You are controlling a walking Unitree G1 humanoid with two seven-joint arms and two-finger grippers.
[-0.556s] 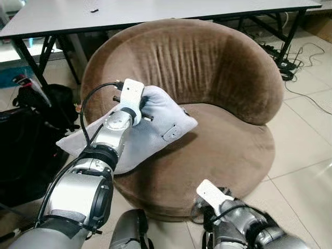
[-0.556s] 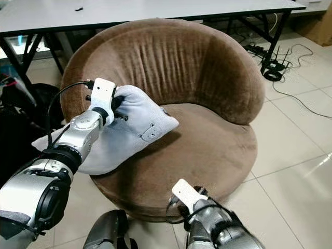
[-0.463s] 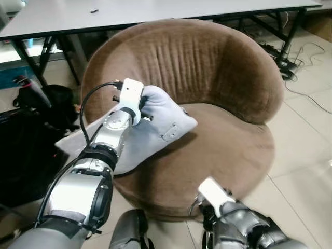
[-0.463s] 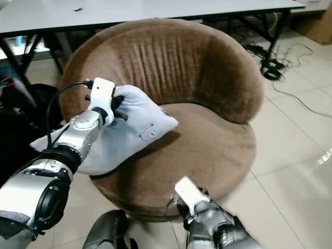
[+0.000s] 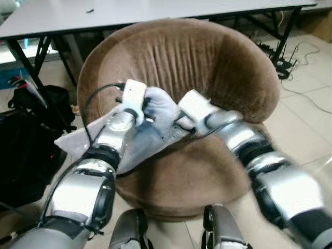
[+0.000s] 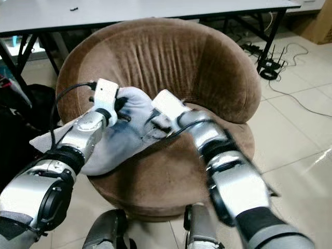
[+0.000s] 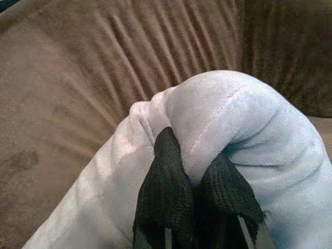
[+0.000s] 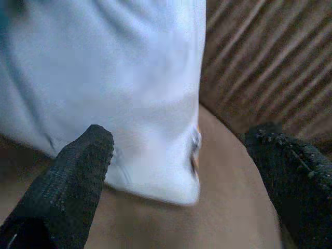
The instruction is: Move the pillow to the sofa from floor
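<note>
A round brown velvet tub chair (image 5: 207, 67) stands on a pale tiled floor (image 5: 306, 124), with a grey-topped table (image 5: 155, 9) directly behind its backrest. The light grey pillow (image 5: 155, 124) lies across the chair's left front edge: its upper end rests on the seat cushion close to the ribbed backrest, and its lower end hangs out past the rim.

The left gripper (image 7: 194, 194) is at the pillow's upper end, nearest the backrest. Its two black fingers (image 7: 166, 181) are drawn close together, pinching a fold of the grey fabric between them.

The right gripper (image 8: 176, 171) is over the seat, at the pillow's corner on the chair's inner side. Its fingers (image 8: 78, 171) are spread wide, one on each side of that corner, and grip nothing; the brown seat shows between them. The right arm (image 5: 259, 161) is blurred.

A black bag (image 5: 31, 135) sits on the floor left of the chair, and cables (image 5: 290, 57) lie on the tiles to its right.
</note>
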